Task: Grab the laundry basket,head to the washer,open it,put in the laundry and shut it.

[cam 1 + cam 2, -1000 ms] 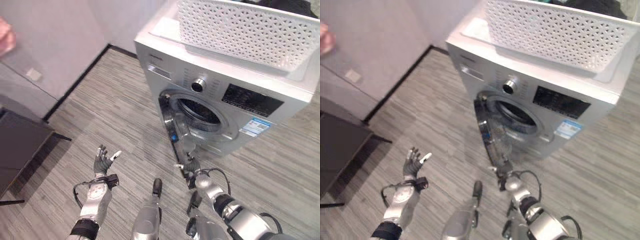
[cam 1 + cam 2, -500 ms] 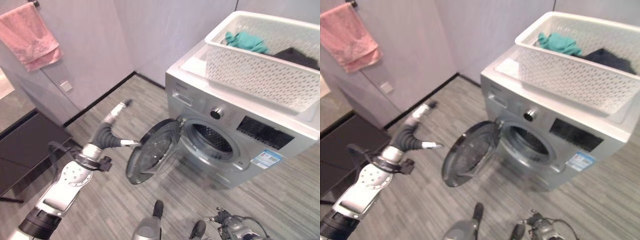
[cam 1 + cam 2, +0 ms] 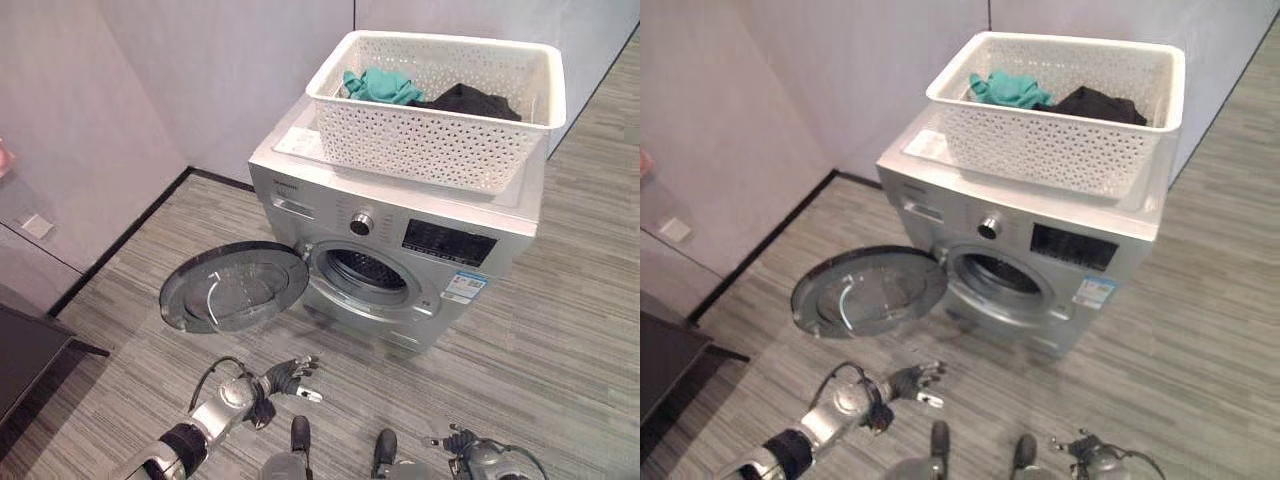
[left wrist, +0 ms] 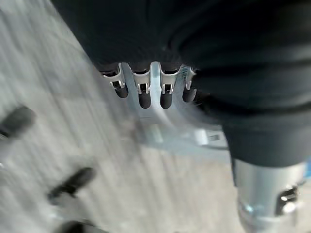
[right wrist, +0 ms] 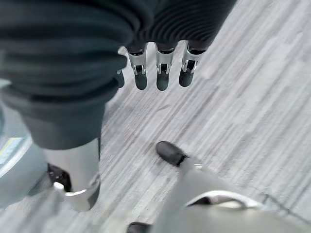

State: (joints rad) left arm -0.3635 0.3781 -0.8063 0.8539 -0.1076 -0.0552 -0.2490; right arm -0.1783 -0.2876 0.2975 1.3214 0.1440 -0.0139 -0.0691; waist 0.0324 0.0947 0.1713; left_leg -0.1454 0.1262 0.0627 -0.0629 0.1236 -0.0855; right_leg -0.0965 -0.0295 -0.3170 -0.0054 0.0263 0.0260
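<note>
Washer's door (image 3: 236,287) is swung wide to my left, so the drum mouth (image 3: 366,270) is wide open for me. Basket (image 3: 440,105) sits on top, well above the opening, nothing blocking.

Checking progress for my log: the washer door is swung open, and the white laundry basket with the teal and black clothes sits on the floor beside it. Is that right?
Not quite. The washer door is swung open, and the white laundry basket does hold the teal and black clothes, but it sits on top of the washer, not on the floor. The left eye view shows this.
</note>
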